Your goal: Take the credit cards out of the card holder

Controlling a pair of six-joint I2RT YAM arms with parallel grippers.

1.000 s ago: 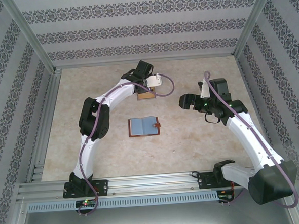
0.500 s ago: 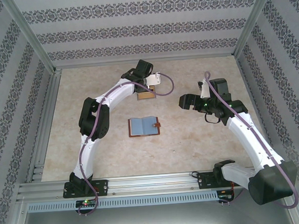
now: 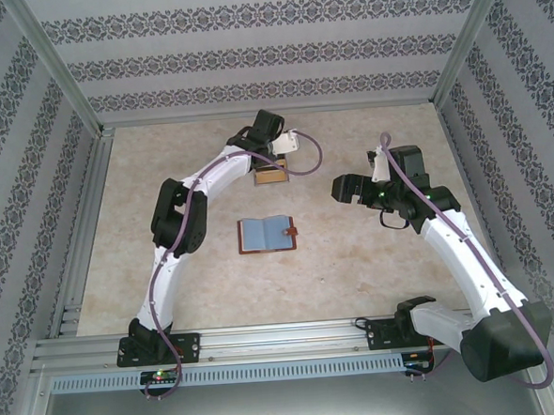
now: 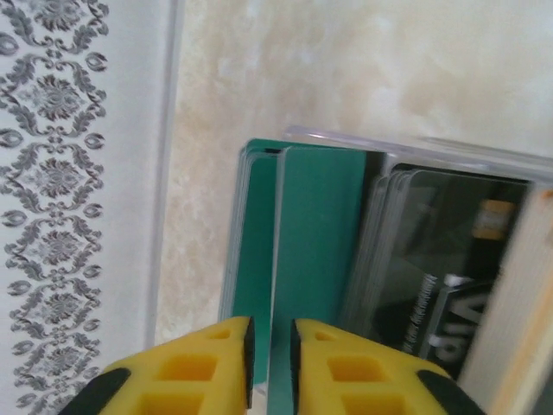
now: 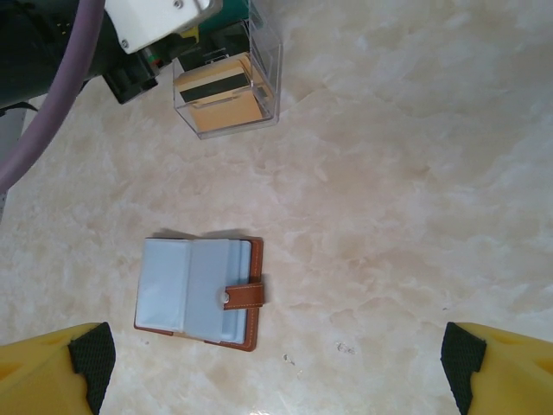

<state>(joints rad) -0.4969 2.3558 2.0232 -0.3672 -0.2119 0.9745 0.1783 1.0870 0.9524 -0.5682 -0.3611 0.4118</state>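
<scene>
Marble-look table [image 3: 192, 267], both arms reaching over it. The right gripper [image 5: 276, 363] hangs right of centre with its jaws spread wide and nothing between them. The left gripper [image 4: 270, 333] is at the far middle, over a clear box [image 5: 226, 91]. Its yellow fingers [image 4: 216, 363] stand a narrow slit apart, and a thin card edge lines up with the slit — pinched or let go, can't tell. The card holder [image 3: 266, 234] lies open and flat mid-table, blue-grey sleeves up, well apart from the box. The credit cards [image 5: 216, 86] stand stacked in the box — a teal card [image 4: 315, 233] beside dark and tan ones. The snap tab [image 5: 242, 296] lies across the holder's right edge.
</scene>
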